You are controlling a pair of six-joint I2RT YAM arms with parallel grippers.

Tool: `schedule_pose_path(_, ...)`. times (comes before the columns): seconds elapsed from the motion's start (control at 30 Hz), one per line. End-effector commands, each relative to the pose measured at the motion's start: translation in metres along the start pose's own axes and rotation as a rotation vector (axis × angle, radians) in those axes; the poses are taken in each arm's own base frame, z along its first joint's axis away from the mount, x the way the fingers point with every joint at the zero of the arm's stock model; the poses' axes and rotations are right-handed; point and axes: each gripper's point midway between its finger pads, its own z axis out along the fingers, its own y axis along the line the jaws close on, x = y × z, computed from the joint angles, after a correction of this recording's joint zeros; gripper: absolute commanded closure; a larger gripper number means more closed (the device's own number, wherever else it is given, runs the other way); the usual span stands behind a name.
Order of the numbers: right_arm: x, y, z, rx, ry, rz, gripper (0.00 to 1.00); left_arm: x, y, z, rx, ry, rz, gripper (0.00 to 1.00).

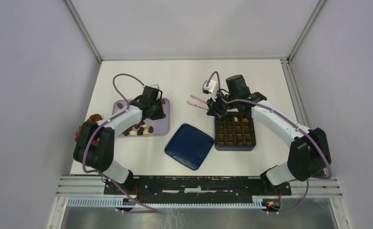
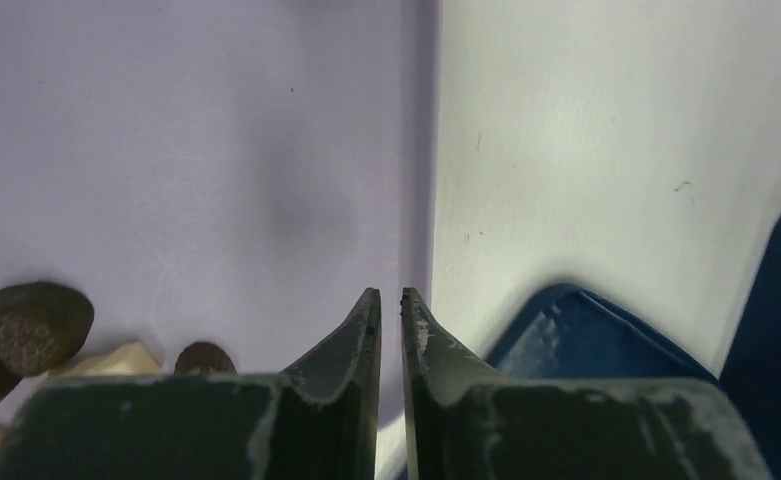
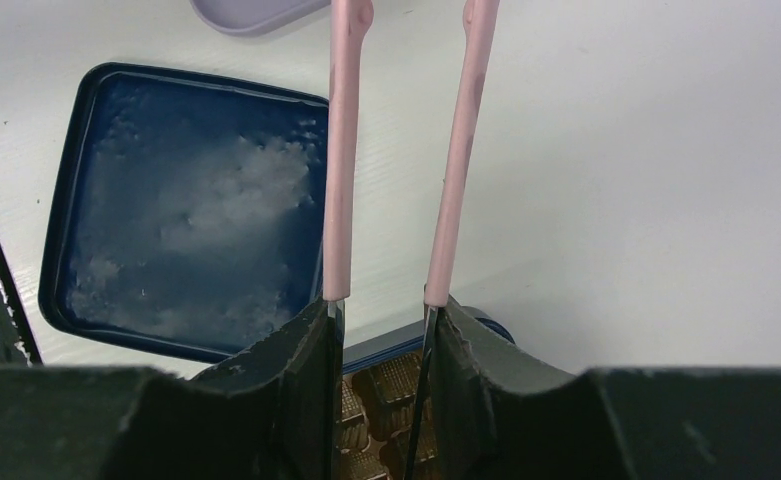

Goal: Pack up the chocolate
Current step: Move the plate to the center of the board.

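Left jaws beside chocolate [image 2: 34,325], nearly closed

We see both arms elbowed inward here. The white-and-black left arm [image 1: 120,119] reaches forward, and the left gripper [image 2: 390,300] has its jaws pinched nearly together, just a slit. The white-and-black right arm [image 1: 270,117] mirrors it, with the right gripper [image 3: 378,312] jaws clamped on pink plastic tongs [image 3: 339,150].

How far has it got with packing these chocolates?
Partly there. Some pieces already sit in the box. The right pincer, above it, grips pink tongs; the left pincer hangs over the lavender tray. Still to do: chocolates lie loose on that tray, and the blue lid is off.
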Motion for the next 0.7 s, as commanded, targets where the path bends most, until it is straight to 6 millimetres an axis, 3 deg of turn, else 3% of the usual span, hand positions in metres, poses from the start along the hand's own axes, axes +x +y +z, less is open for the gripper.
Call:
schedule_pose_path(0.0, -0.018, 0.003, -0.003, -0.022, -0.054, -0.028, 0.6, -0.02, 0.002, 0.021, -0.032, -0.026, 0.063, 0.83)
schedule_pose_path(0.1, -0.015, 0.005, -0.002, -0.032, -0.052, -0.025, 0.6, -0.014, 0.0, 0.032, -0.021, 0.011, 0.068, 0.84)
schedule_pose_path(0.3, -0.011, 0.003, -0.001, -0.027, -0.039, -0.028, 0.6, 0.007, -0.027, 0.048, 0.1, 0.113, 0.08, 0.87)
schedule_pose_path(0.67, 0.002, -0.011, 0.003, 0.019, 0.023, -0.024, 0.6, 0.013, -0.096, 0.069, 0.262, 0.14, 0.099, 0.87)
